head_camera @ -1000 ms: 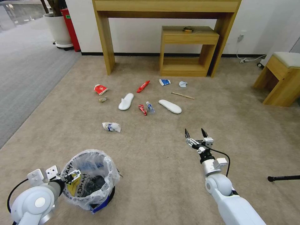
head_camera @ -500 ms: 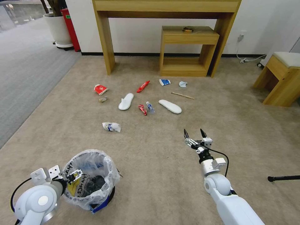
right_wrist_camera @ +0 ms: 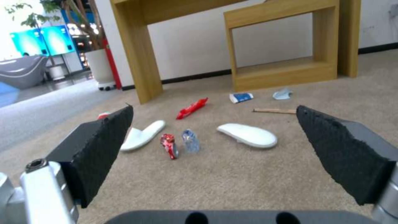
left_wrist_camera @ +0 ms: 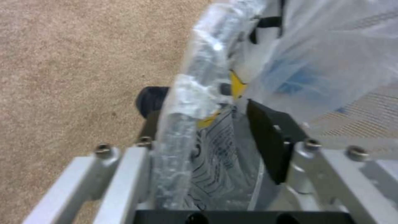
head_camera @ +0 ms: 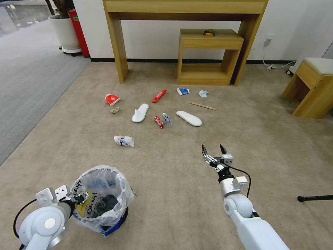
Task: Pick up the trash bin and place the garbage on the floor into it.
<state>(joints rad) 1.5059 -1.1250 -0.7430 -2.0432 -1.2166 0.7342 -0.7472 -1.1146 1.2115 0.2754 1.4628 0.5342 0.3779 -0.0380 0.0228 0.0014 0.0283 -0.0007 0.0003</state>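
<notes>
The trash bin (head_camera: 102, 199), black with a clear liner, stands on the beige floor (head_camera: 173, 180) at my near left. My left gripper (head_camera: 81, 198) straddles its rim (left_wrist_camera: 186, 118), one pad inside and one outside, closing on it. My right gripper (head_camera: 212, 150) hangs open over bare carpet, short of the garbage. Ahead lie two white slippers (head_camera: 140, 113) (head_camera: 188, 118), a tiny bottle (head_camera: 167, 119), red wrappers (head_camera: 158, 122) (head_camera: 159, 96) (head_camera: 112, 99), a blue-white packet (head_camera: 182, 91), a pale mask (head_camera: 203, 93), a stick (head_camera: 203, 106) and a paper wad (head_camera: 124, 141). The right wrist view faces the bottle (right_wrist_camera: 191, 145).
A tall wooden console (head_camera: 118, 52) and a low wooden shelf (head_camera: 208, 41) stand against the far wall. A wooden stool (head_camera: 312, 86) is at the right. A white plant pot (head_camera: 66, 33) and red box (head_camera: 78, 31) sit far left by grey carpet (head_camera: 24, 80). A black rod (head_camera: 315, 198) lies right.
My right gripper has drawn back a little toward me and to the left, still open. My left arm has sunk slightly at the bin's rim.
</notes>
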